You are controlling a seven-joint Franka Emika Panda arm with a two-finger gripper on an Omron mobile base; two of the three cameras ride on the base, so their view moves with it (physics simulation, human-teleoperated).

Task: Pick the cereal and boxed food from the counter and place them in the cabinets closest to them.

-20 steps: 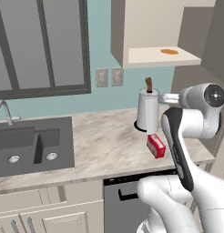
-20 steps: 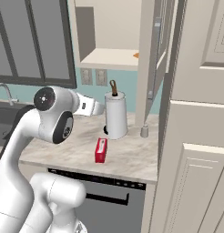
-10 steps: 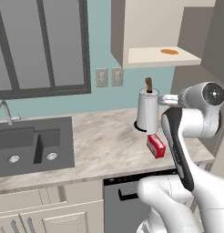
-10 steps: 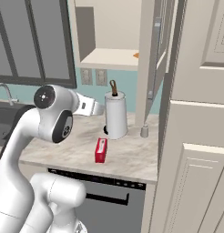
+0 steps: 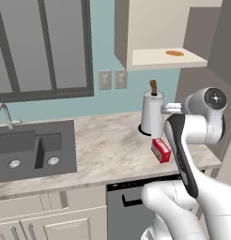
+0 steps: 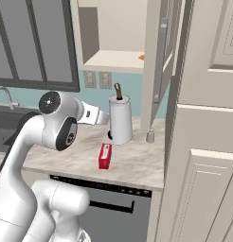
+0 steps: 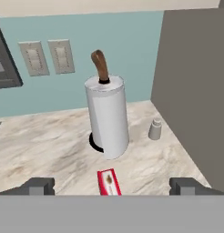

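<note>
Left base view: the marbled counter (image 5: 103,150) runs from a dark sink (image 5: 28,150) with a tap (image 5: 3,115) at 9 o'clock to the wall at 3. A teal wall carries two switch plates (image 5: 111,79) and a dark-framed window (image 5: 42,47). An open cabinet (image 5: 159,58) hangs at 12 to 1 o'clock, with a small orange item (image 5: 174,53) on its shelf. The red box (image 5: 160,150) lies flat on the counter between 5 and 6 o'clock of the paper towel roll (image 5: 152,114), just beside its base. A dishwasher front (image 5: 124,211) sits below.

Right base view: here the cabinet's door (image 6: 163,56) stands open edge-on, its grey bar handle facing us, and a tall cream cupboard (image 6: 203,142) fills 3 o'clock. A small grey shaker (image 6: 150,137) stands at 3 o'clock of the roll, hidden from the left camera.

Hand view: the gripper (image 7: 112,186) hangs above the counter, its tips spread wide and grasping nothing. The box lies between them at 6 o'clock, with the roll beyond it and the shaker between 3 and 4 o'clock.
</note>
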